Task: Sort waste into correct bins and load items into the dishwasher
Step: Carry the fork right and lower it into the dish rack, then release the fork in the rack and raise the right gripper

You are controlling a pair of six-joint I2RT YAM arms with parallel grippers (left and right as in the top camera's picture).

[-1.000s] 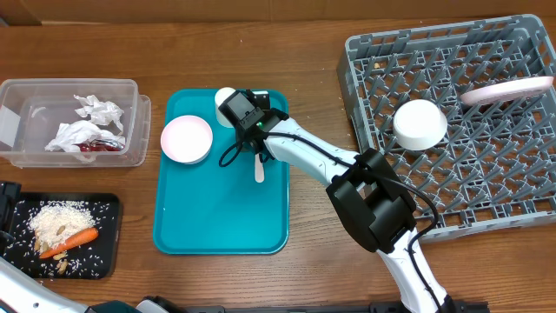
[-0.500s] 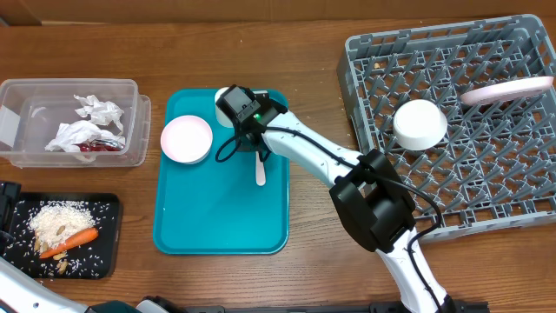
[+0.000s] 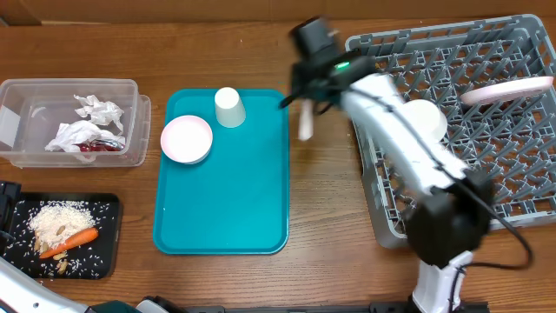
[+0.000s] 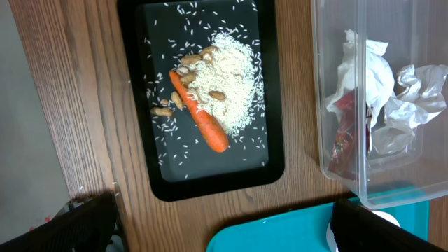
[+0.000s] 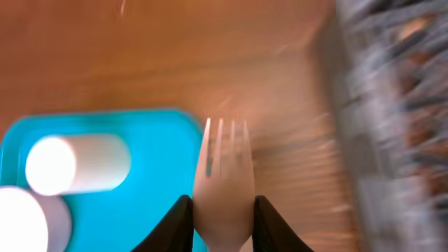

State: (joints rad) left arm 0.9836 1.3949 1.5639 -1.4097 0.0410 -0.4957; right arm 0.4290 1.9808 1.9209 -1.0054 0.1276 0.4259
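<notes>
My right gripper (image 3: 306, 104) is shut on the white plastic fork (image 3: 305, 126), held in the air between the teal tray and the grey dish rack (image 3: 486, 200). In the right wrist view the fork (image 5: 224, 161) is pinched at its neck by the gripper (image 5: 222, 217), tines pointing away. A white bowl (image 3: 420, 123) and a pink plate (image 3: 508, 89) sit in the rack. My left gripper (image 4: 224, 234) stands open near the black tray (image 4: 129, 105), which holds a carrot (image 4: 199, 119) and rice (image 4: 227, 77). The clear tub (image 3: 69, 84) contains napkins (image 3: 97, 110) and a red wrapper (image 3: 91, 147).
The teal tray (image 3: 221, 200) lies mid-table with a pink bowl (image 3: 186, 138) and a small white cup (image 3: 229, 107) on its far end. The black tray (image 3: 109, 209) is at the front left. Bare wood runs between the teal tray and the rack.
My right gripper has lifted the fork off the teal tray and swung it right and back, toward the rack's far-left corner. The left arm has stayed put.
</notes>
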